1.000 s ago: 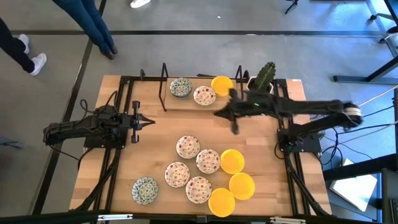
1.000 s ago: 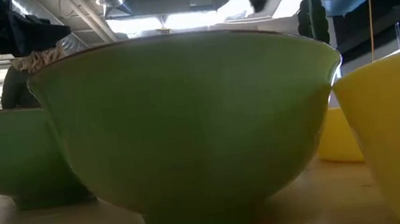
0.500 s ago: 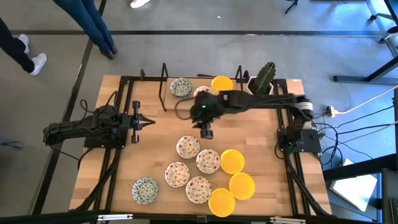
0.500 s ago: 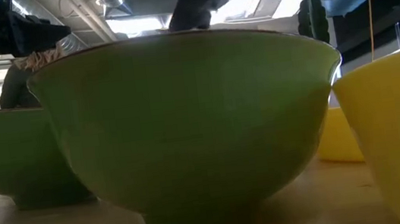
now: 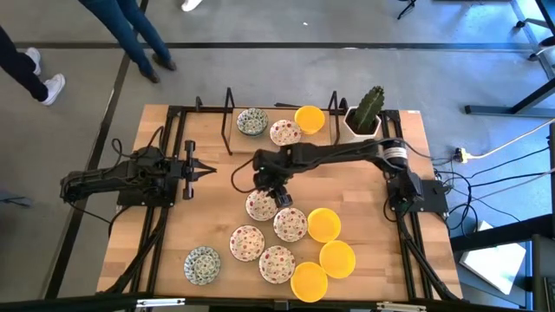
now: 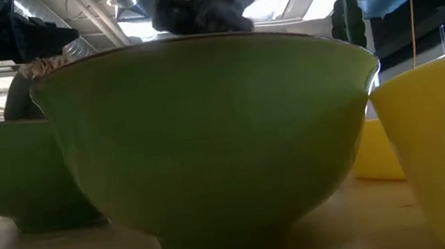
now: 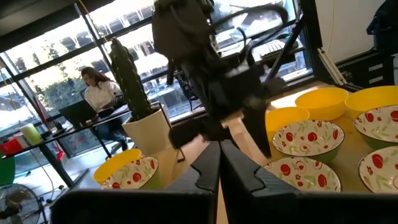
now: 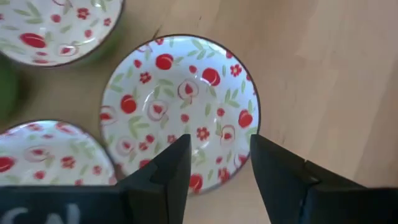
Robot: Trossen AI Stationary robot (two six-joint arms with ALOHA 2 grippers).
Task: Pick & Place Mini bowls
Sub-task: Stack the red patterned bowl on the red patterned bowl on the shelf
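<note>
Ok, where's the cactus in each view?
High: cactus at the table's top-right corner, in its white pot.
Low: cactus upper right, behind the bowls.
Left wrist: cactus upper left, in its pot.
Right wrist: not in it.
Landmark: right gripper, in every view.

right arm: stretched across the table toward its middle, wrist bent down | right gripper (image 5: 279, 196): pointing down, fingers (image 8: 171, 168) parted with a clear gap | left arm: folded low at the table's left side | left gripper (image 5: 206, 171): level, pointing toward centre, fingers closed together
</note>
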